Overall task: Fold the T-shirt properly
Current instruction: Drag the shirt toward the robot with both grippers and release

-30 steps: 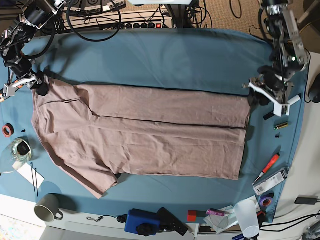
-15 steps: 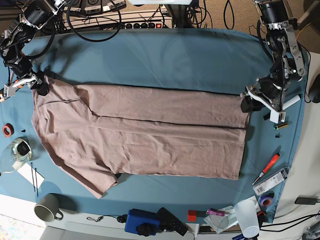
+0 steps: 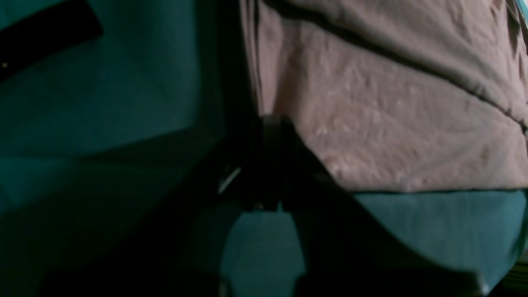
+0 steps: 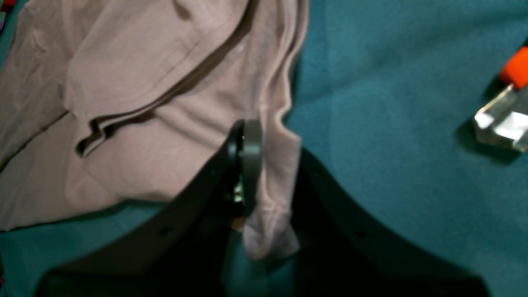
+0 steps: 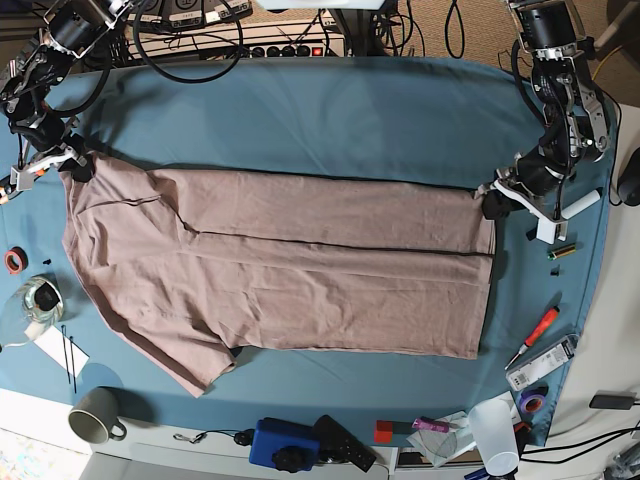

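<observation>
The T-shirt (image 5: 280, 265) lies flat across the blue cloth (image 5: 330, 110), partly folded lengthwise. The right gripper (image 4: 247, 165) pinches a bunched far-left corner; the left gripper (image 3: 268, 161) is pressed together on the far-right hem edge. The left bite looks thin — a lift could let that hem slip free, and uneven pulling would skew the fold or drag the layers apart.
</observation>
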### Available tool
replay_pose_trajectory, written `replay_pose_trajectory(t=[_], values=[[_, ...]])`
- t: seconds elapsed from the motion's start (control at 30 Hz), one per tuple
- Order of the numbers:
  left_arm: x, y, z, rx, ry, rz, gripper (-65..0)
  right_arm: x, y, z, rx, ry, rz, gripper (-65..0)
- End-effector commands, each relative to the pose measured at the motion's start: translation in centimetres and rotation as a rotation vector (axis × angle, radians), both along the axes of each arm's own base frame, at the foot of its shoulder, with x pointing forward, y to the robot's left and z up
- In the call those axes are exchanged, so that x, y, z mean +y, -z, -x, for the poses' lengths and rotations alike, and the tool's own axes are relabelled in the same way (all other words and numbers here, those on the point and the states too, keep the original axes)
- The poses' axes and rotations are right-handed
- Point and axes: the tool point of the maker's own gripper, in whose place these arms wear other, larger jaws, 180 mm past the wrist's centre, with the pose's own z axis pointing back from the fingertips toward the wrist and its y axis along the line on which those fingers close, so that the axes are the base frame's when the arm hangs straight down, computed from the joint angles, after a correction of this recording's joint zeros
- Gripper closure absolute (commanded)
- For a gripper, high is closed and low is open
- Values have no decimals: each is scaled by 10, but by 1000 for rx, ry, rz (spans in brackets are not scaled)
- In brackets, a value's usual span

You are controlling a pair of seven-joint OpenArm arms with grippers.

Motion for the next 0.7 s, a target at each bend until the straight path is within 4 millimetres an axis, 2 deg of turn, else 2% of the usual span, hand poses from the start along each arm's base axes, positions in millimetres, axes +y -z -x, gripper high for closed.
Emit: replay_pose_trajectory(t=[0.0, 0.17, 0.33, 0.47, 0.67], values=[[3, -1, 1, 8, 14, -16, 0, -6, -6, 0, 6, -9, 25, 0], [0, -2, 5, 36, 42, -26, 0, -13, -17, -4, -19, -8, 59, 0], [2, -18, 2, 9, 64, -60, 0, -23, -45, -8, -67, -7, 136, 0], [4, -19, 6, 25, 82, -76, 0, -28, -61, -3, -65, -14, 186, 0], [15, -20, 17, 60, 87, -114, 0, -26, -59, 6, -18, -32, 183, 0]])
